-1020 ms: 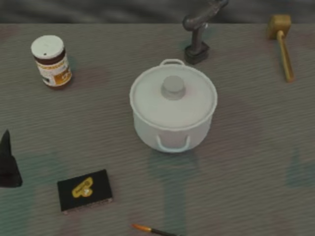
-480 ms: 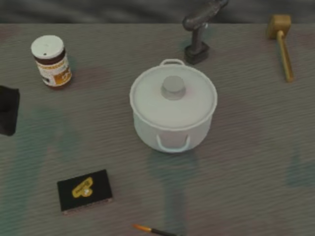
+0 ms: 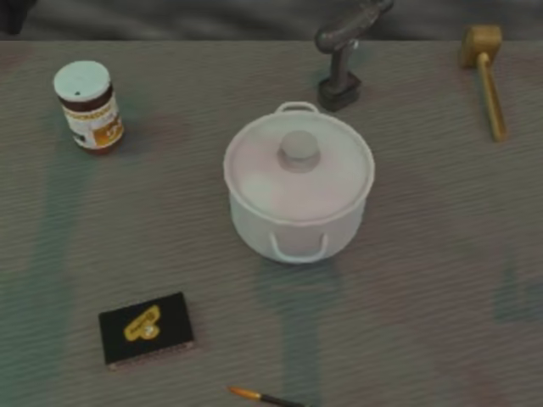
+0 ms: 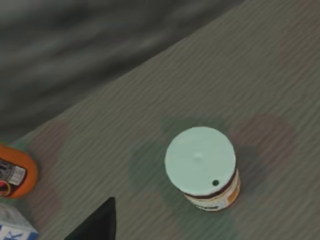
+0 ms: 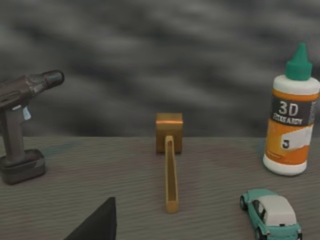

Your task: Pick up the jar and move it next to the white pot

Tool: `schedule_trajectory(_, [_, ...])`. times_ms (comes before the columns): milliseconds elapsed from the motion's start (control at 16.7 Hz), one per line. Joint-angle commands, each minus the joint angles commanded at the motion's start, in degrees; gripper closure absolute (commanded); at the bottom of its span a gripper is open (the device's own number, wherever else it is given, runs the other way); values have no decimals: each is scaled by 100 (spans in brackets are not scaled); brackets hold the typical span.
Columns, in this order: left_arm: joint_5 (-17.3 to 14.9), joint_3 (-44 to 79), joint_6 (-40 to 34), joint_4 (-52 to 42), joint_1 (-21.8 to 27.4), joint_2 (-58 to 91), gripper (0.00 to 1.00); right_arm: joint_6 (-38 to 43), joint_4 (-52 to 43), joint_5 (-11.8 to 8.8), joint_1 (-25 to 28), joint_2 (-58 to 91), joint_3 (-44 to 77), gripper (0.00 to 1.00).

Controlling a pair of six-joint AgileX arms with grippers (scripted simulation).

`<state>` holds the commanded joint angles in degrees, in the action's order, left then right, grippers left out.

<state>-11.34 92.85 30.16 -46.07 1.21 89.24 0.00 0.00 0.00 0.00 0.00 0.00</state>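
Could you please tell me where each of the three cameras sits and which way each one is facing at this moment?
Top view: above the table, looking down on the white pot, the jar, drill and mallet; only a dark bit of the left arm shows at the far left corner.
Left wrist view: on the left arm, looking down on the jar; one dark fingertip shows.
Right wrist view: on the right arm, looking low across the table at the mallet; one fingertip shows.
Shared: jar in top and left wrist; drill and mallet in top and right wrist.

Grey-brown woven table against dark mottled backdrop.
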Motion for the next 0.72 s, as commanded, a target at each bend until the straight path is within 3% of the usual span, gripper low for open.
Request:
schedule_trajectory(360, [-126, 2978, 888, -1349, -88, 3045, 0, 0, 0, 0, 0, 0, 0, 0])
schedule_trajectory(720, [-144, 4617, 1389, -2474, -179, 5277, 0, 0, 0, 0, 0, 0, 0, 0])
